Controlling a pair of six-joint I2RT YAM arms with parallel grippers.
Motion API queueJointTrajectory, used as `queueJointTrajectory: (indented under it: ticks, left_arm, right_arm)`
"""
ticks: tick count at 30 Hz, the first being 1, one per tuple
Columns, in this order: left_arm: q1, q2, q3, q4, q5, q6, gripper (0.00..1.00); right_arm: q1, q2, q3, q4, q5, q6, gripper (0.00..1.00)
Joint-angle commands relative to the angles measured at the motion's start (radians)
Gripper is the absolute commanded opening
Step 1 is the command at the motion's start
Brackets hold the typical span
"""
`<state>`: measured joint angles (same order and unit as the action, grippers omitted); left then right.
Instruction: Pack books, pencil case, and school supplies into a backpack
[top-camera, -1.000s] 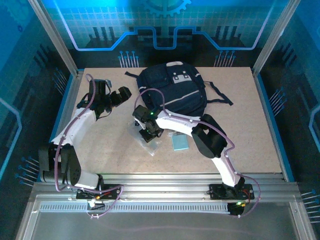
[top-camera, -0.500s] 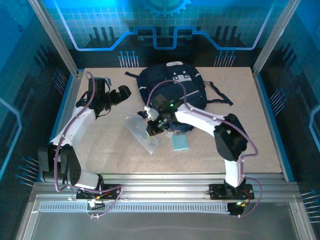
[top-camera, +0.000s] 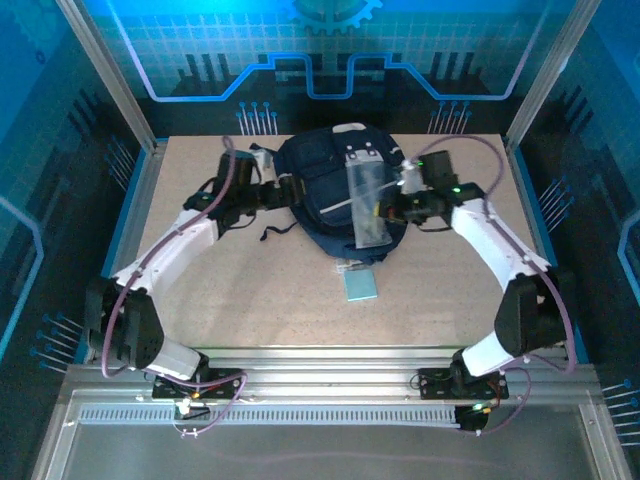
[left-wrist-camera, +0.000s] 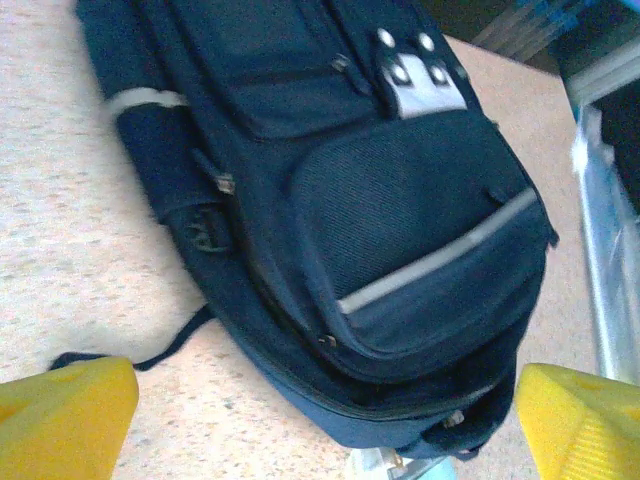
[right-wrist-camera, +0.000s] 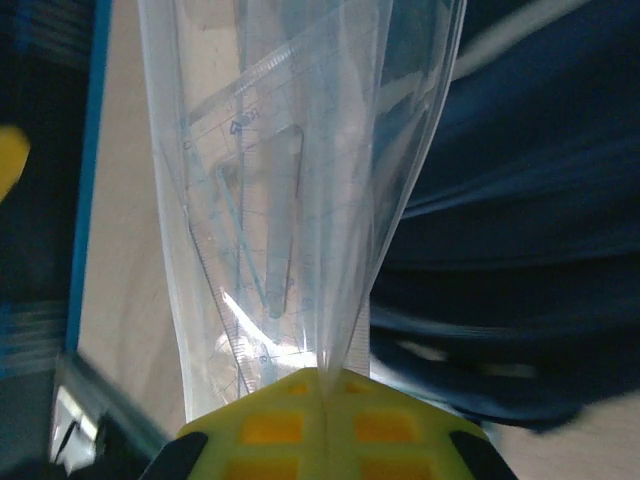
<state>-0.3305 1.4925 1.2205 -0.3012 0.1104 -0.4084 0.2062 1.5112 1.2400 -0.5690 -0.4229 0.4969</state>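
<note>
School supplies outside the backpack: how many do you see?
2: the translucent ruler strip in the right gripper over the backpack, and the light-blue pad on the table near it. Smaller ones may be hidden.

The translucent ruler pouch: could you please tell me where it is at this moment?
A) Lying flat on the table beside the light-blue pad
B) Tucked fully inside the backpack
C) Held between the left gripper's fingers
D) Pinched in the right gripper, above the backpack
D: the translucent ruler pouch is clamped by one end between the closed pads of the right gripper, and the top view shows it stretched across the backpack.
</note>
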Motion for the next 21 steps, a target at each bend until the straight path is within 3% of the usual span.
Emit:
queueJointTrajectory:
  ticks: [1, 8, 12, 21]
  left_arm:
    - [-0.101, 0.084, 0.072, 0.012, -0.070, 0.122, 0.98]
    - [-0.276, 0.337, 0.317, -0.084, -0.100, 0.338, 0.97]
    - [-0.330, 0.498, 0.489, -0.153, -0.192, 0.431, 0.98]
    - [-0.340, 0.753, 0.739, -0.221, -0.346, 0.562, 0.91]
  right_arm:
    - [-0.121, -0.077, -0.070, -0.004, 0.091, 0.053, 0.00]
    - [-0.374, -0.160, -0.222, 0.020, 0.106, 0.053, 0.00]
    - [-0.473, -0.182, -0.298, 0.032, 0.071, 0.043, 0.00]
    - [-0.517, -0.197, -0.355, 0.048, 0.005, 0.018, 0.00]
